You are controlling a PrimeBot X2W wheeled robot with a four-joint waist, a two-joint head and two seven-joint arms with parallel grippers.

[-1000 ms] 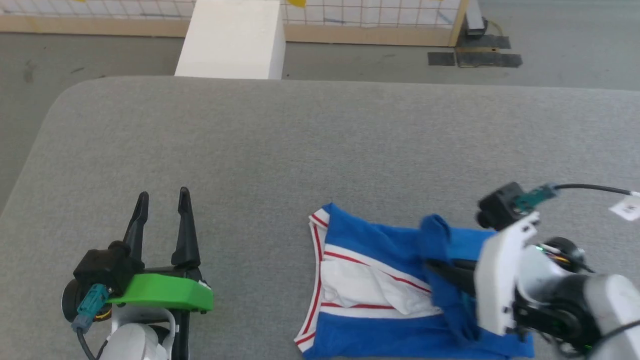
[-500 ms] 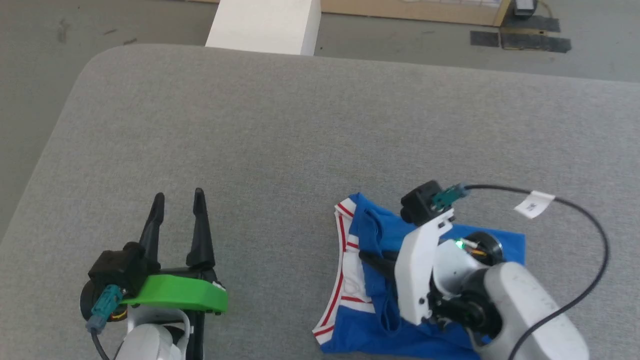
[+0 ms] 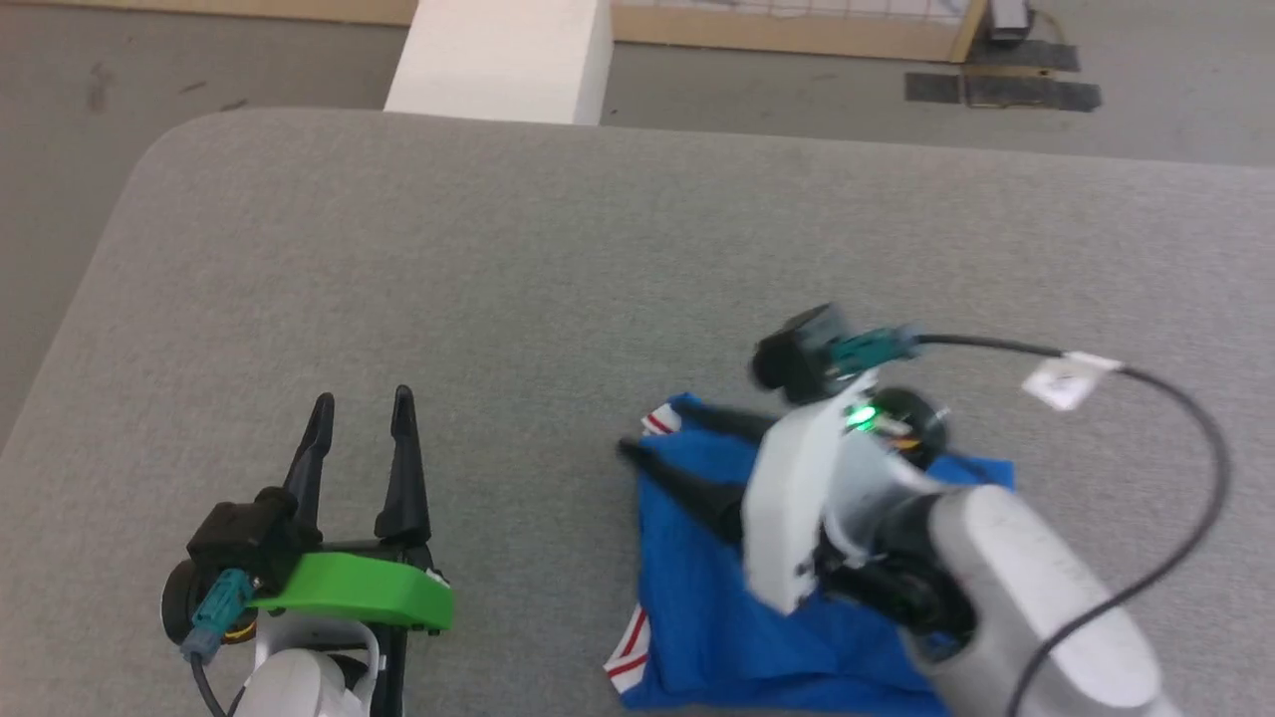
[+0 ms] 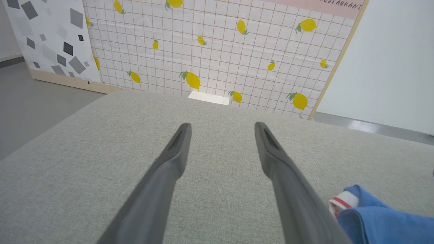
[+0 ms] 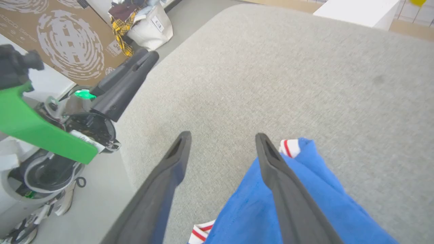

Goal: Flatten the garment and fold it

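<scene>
One fold looks laid: the right gripper, pinching the garment a moment ago, now stands spread over it, near right on the table. Left gripper spread, idle.

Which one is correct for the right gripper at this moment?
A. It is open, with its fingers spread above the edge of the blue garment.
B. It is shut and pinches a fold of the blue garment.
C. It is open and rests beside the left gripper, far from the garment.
A: in the right wrist view the right gripper has its fingers wide apart, with bare gray cushion between the tips, and the garment lies below, not pinched.
</scene>
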